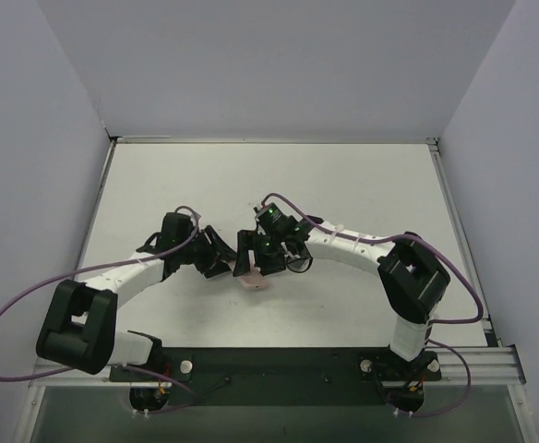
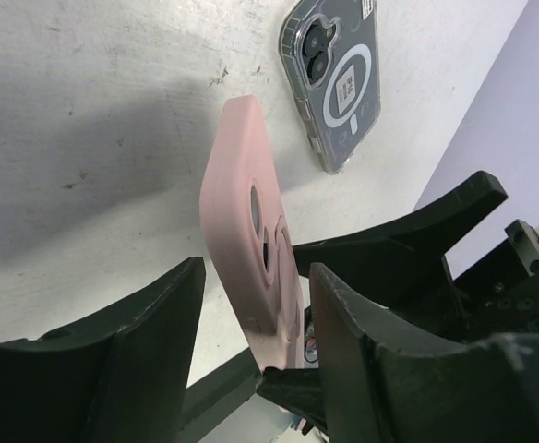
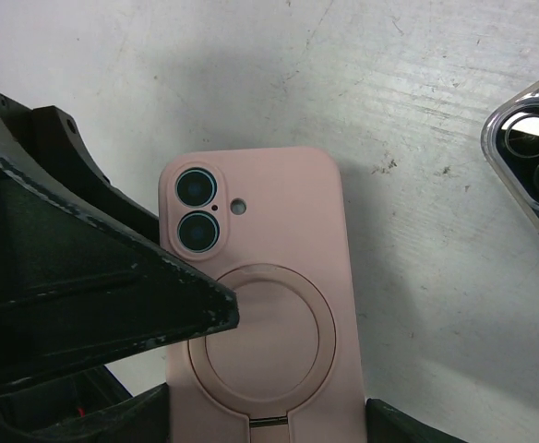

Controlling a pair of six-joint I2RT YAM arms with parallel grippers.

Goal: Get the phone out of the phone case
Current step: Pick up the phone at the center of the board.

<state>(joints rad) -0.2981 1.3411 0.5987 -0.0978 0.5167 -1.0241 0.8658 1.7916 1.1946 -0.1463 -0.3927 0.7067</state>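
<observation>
A pink phone case (image 3: 269,240) with a ring stand on its back holds the phone; the phone's two camera lenses (image 3: 197,209) show through the cut-out. My right gripper (image 3: 265,406) is shut on the case's lower sides and holds it up on edge above the table. In the left wrist view the case (image 2: 242,240) stands between the fingers of my open left gripper (image 2: 258,272), with a gap on its left side. In the top view both grippers, left (image 1: 225,261) and right (image 1: 258,258), meet over the case (image 1: 251,280) at mid-table.
A second phone in a clear case (image 2: 336,83) lies face down on the white table beyond the pink one; its edge also shows in the right wrist view (image 3: 533,157). Walls enclose the table on three sides.
</observation>
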